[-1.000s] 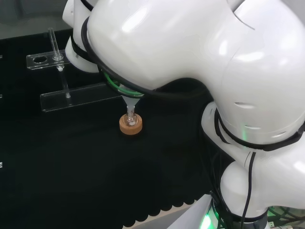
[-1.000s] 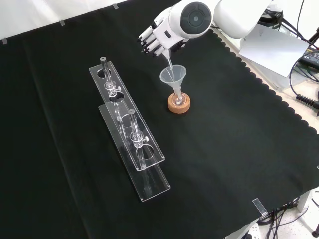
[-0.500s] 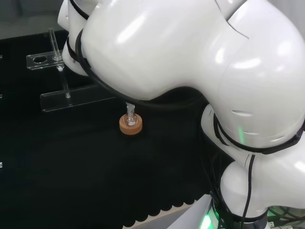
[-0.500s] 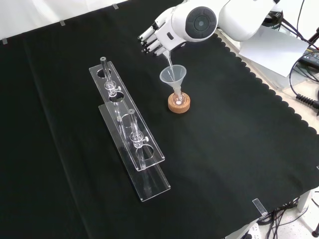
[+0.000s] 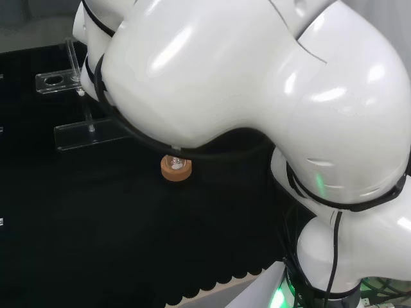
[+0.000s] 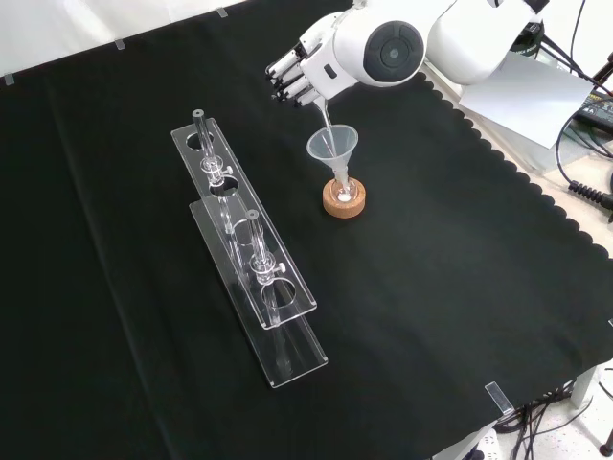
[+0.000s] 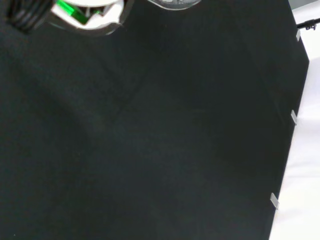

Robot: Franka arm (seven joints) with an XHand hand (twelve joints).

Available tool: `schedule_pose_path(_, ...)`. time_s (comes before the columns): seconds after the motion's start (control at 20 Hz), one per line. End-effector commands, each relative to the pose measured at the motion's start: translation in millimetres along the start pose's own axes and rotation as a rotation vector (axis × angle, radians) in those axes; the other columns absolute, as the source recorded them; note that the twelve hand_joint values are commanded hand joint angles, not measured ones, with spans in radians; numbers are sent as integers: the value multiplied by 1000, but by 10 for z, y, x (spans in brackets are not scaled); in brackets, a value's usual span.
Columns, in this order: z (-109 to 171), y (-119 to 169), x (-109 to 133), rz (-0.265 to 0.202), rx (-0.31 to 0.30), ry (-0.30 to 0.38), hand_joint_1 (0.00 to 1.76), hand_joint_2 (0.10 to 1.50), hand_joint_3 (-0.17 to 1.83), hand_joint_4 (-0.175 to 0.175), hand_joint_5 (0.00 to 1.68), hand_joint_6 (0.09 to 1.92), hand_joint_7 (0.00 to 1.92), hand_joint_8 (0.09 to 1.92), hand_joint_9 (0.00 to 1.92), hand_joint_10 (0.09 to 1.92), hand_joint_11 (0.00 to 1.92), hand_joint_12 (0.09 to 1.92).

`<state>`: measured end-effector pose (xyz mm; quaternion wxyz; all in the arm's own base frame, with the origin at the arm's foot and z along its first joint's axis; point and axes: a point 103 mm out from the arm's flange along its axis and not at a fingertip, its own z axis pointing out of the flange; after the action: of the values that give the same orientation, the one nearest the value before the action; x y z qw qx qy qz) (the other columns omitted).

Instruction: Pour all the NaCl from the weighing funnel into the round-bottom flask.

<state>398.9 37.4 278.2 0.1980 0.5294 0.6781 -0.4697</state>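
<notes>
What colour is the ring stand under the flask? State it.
Tan cork brown, the ring stand shows best in the front view.

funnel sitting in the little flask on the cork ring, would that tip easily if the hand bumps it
Probably yes. The clear funnel is wide at the top and rests by a thin stem in the flask, so the stack looks top-heavy. The cork ring is small and merely sits on the cloth, so a sideways bump could slide or topple it. It likely breaks if it falls.

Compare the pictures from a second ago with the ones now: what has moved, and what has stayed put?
In the front view the arm's big white link has swung slightly rightward, and in the head view it now covers more of the flask. The hand keeps the weighing funnel tilted over the clear funnel. The cork ring and acrylic racks stayed put.
</notes>
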Motion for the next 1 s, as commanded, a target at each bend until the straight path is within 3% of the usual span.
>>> schedule_pose_path(0.05,19,-4,-5,1,10,-20,1094,666,746,175,1148,931,456,610,665,529,290,1330)
schedule_pose_path(1.0,-89,-5,80,6,12,-89,1093,665,746,175,1148,931,456,609,665,528,289,1328)
